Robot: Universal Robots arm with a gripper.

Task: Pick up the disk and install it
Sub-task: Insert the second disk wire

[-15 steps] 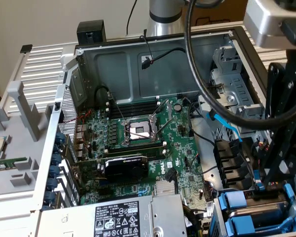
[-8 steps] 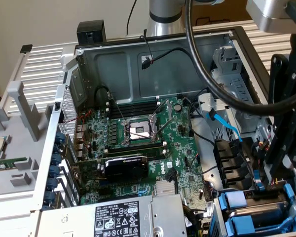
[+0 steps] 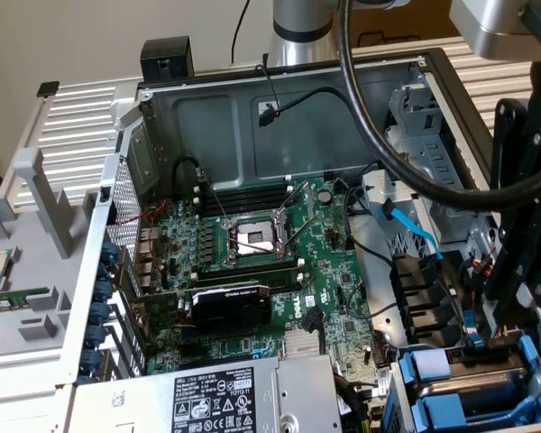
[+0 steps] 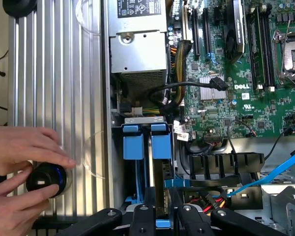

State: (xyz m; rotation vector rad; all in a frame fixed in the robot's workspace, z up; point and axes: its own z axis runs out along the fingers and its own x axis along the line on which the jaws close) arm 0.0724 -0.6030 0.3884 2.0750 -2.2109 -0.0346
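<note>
Two black fingers (image 4: 162, 212) closed partway, pinching the disk (image 4: 161, 183), a silver drive edge-on in its bright blue plastic frame; grip looks firm, tho the contact faces are hidden. Disk sits right between the fingertips, down in the drive bay, just beside a 2nd blue plastic tray (image 4: 132, 145). Long axis runs straight out from the fingers twd the big silver power-supply box (image 4: 137, 54). In the ext. view the bay's at 5 o'clock.
</note>
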